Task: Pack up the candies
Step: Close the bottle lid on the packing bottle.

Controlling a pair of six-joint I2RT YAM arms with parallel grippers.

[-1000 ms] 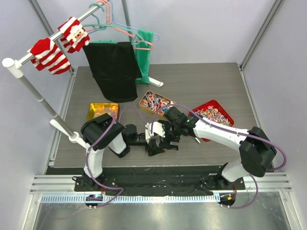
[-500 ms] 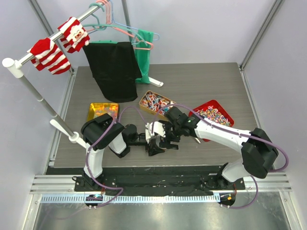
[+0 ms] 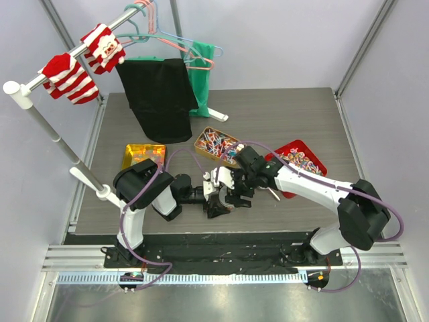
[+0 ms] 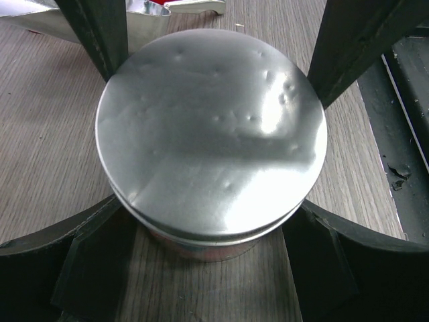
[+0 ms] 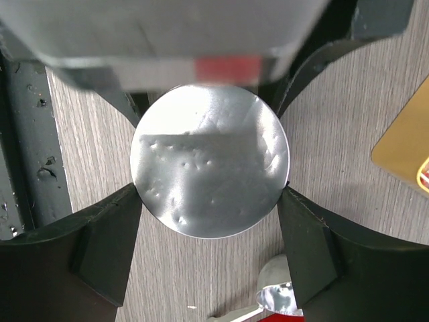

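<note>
Pale walls enclose a grey-brown wood-grain table (image 3: 281, 114). At its far left, a white clothes rail (image 3: 40, 114) is hung with red-and-white striped socks (image 3: 67, 77), a black garment (image 3: 159, 97) and a green garment (image 3: 204, 74).

The candies (image 3: 295, 159) are seen in three trays across the middle of the table. Bright mixed pieces fill a red tray (image 3: 315, 155) on the right, which is partly overlapped by the right forearm. Striped-wrapper pieces lie in an orange-gold tray (image 3: 197, 141) at the centre. Glossy sweets lie in a yellow tray (image 3: 126, 155) on the left.

Both arms are brought together at the near centre. In the overhead view, the left gripper (image 3: 216, 194) and the right gripper (image 3: 231, 191) are nearly touching. The orange-gold tray lies just beyond them, while the other two trays lie farther off to either side. The candies are apart from both grippers.

A silver-lidded round tin (image 4: 211, 127) with a dented top stands upright on the table between the fingers. In the left wrist view, the left gripper's fingers are closed against its sides below the lid. In the right wrist view, the right gripper's fingers are pressed against opposite edges of the lid.

A small silver metal scoop (image 5: 278, 298) lies on the table near the tin, beside the right gripper's fingers.
</note>
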